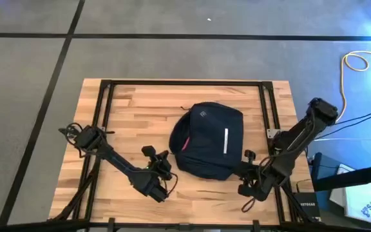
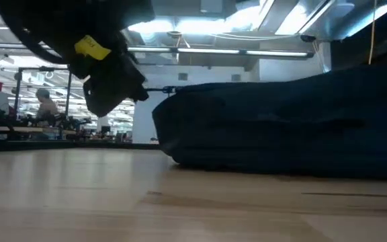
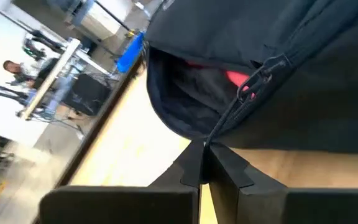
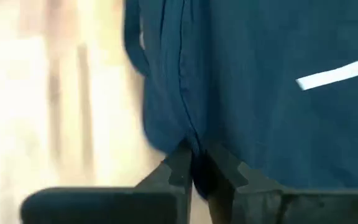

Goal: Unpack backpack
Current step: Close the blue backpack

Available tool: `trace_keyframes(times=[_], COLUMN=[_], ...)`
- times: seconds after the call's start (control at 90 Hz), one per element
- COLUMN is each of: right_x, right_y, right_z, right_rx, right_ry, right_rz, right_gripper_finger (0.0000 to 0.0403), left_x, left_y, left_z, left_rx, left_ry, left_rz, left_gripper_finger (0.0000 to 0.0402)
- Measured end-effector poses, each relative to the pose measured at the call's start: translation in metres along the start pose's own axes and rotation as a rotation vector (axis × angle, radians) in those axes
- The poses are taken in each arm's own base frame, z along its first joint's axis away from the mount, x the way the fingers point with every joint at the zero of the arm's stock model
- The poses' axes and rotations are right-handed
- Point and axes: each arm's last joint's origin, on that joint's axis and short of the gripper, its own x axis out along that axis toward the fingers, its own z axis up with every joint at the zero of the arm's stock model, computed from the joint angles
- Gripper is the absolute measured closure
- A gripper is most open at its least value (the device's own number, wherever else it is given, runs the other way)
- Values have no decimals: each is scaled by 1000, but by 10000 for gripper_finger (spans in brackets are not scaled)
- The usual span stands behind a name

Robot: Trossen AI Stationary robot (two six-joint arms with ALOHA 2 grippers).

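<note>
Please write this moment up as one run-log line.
backpack: flat on table, partly unzipped | left gripper: shut on zipper pull cord | right gripper: pinching backpack edge

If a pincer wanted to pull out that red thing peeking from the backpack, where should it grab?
Probably the exposed red edge just inside the backpack opening, which gapes toward the left arm's side. Come in low from that side, through the gap. The left pincer, shut on a thin cord, is nearest.

— What colours is the backpack showing?
— Dark navy, wearing a white vertical stripe and a small white logo, with red peeking from its open side.
— And around it?
— The tabletop is glowing pale wood; both arms are looking black.
</note>
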Motion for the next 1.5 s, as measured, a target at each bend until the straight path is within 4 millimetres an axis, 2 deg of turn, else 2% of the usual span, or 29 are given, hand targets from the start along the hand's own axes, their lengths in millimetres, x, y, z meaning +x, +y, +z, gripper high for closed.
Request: trace_keyframes(times=[0.1, 0.322, 0.389, 0.467, 0.589, 0.811, 0.9, 1.0, 1.1, 1.178, 1.333, 1.5], right_x=[-8, -17, -17, -14, -1, 45, 61, 81, 108, 122, 129, 119], right_y=[1, -1, 1, 6, 10, 10, 14, 27, 33, 37, 47, 54], right_z=[6, 13, 19, 36, 62, 98, 103, 105, 105, 109, 121, 133], right_rx=[-7, -57, -110, -134, -156, -69, -115, -249, -307, -348, -387, -431], right_ry=[19, 19, -73, -224, -343, -378, -385, -420, -353, -310, -307, -291], right_rz=[44, 20, 3, -5, 13, 104, 140, 238, 196, 143, -22, -90], right_gripper_finger=[345, 209, 179, 160, 156, 170, 175, 181, 185, 185, 185, 185], left_x=[3, 9, 9, 10, 13, 15, 16, 16, 17, 18, 18, 17], left_y=[-7, -10, -11, -13, -15, -20, -23, -25, -25, -25, -26, -26], left_z=[5, 11, 13, 16, 20, 32, 37, 41, 43, 44, 44, 44], left_rx=[16, -17, -22, -15, -23, -47, -59, -60, -63, -74, -75, -68], left_ry=[9, -2, -9, -18, -23, -43, -52, -62, -66, -67, -61, -60], left_rz=[-51, -65, -73, -84, -98, -182, -228, -257, -264, -274, -290, -293], left_gripper_finger=[401, 401, 401, 401, 401, 401, 401, 401, 401, 402, 402, 401])
